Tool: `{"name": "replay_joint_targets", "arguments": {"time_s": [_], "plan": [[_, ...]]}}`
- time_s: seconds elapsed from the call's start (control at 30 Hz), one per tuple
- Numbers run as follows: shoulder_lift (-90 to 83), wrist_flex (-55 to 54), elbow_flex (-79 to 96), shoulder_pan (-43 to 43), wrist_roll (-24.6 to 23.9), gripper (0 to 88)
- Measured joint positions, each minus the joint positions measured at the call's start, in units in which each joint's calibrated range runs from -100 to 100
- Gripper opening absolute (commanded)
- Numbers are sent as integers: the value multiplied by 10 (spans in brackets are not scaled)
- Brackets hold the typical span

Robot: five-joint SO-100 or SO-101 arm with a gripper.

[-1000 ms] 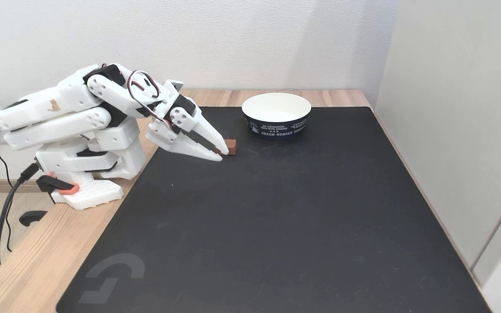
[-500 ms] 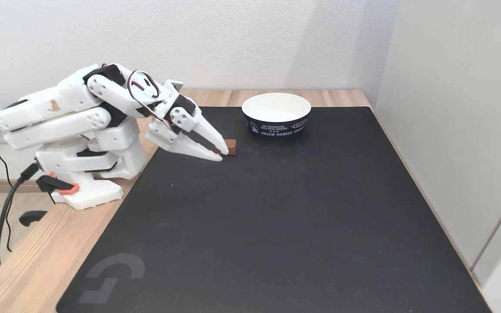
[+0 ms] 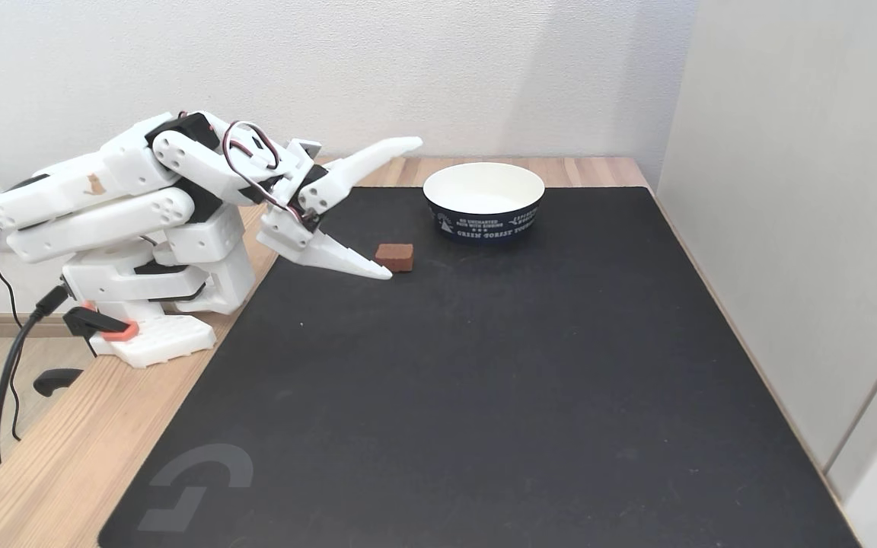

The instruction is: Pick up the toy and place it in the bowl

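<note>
My white two-finger hand (image 3: pixel 406 207) gapes wide; its lower finger is near the small reddish-brown block toy (image 3: pixel 395 256) and may shove it away from the navy-sided paper bowl (image 3: pixel 483 201) further right.

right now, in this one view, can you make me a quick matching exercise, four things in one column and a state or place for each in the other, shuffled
Things:
1. toy
2. bowl
3. hand
4. mat

States or places:
A. wide open, one finger raised, one low by the block
B. black, covering most of the wooden table
C. lying on the mat, not gripped
D. upright near the back edge, white inside, nothing in it

Pairs: 1-C, 2-D, 3-A, 4-B
</note>
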Motion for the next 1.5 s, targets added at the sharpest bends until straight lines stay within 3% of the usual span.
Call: {"name": "replay_joint_targets", "arguments": {"time_s": [0.27, 0.33, 0.57, 0.7, 0.9, 1.13, 1.3, 1.5], "plan": [[0, 6, 0, 0, 0, 592], [0, 43, -12, 1, 0, 543], [38, 111, -121, 0, -13, 537], [174, 178, -257, -1, -49, 537], [404, 272, -485, -67, -126, 537], [684, 301, -675, -221, -210, 537], [807, 301, -707, -290, -230, 537], [900, 288, -710, -309, -233, 534]]}}
